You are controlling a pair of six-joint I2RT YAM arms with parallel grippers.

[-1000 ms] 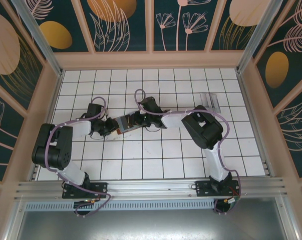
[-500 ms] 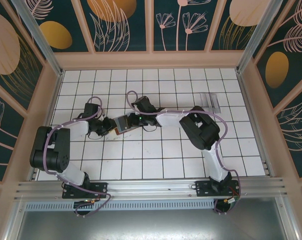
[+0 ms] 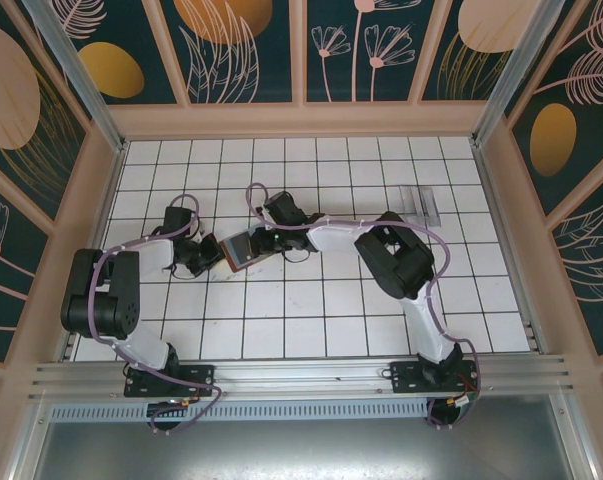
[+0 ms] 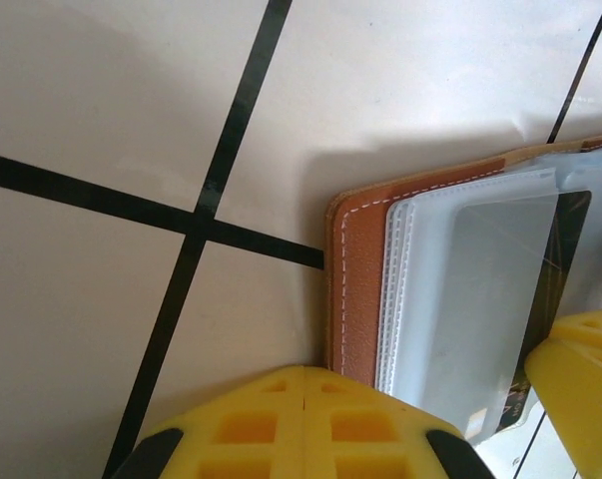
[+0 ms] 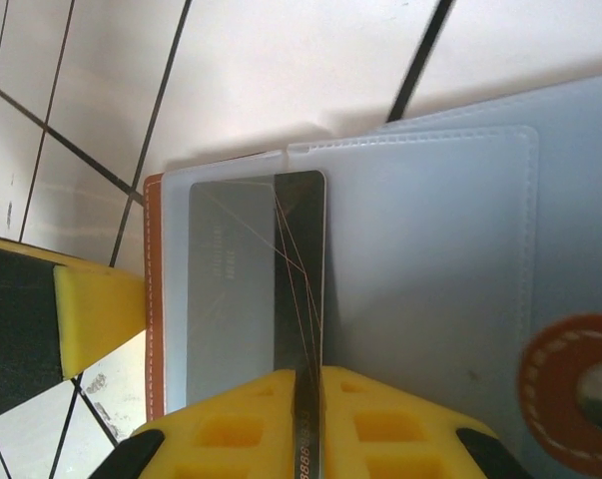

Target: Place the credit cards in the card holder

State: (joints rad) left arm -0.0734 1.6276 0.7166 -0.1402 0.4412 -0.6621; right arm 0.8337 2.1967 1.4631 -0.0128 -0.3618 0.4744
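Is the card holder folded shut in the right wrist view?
No: the card holder lies open, clear sleeves exposed, with a card held by the right end effector at them.

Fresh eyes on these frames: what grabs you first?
Both arms meet mid-table over the open card holder. The right gripper is shut on a credit card lying partly under a clear pocket, while the left gripper sits shut at the holder's brown edge. Spare cards lie far right.
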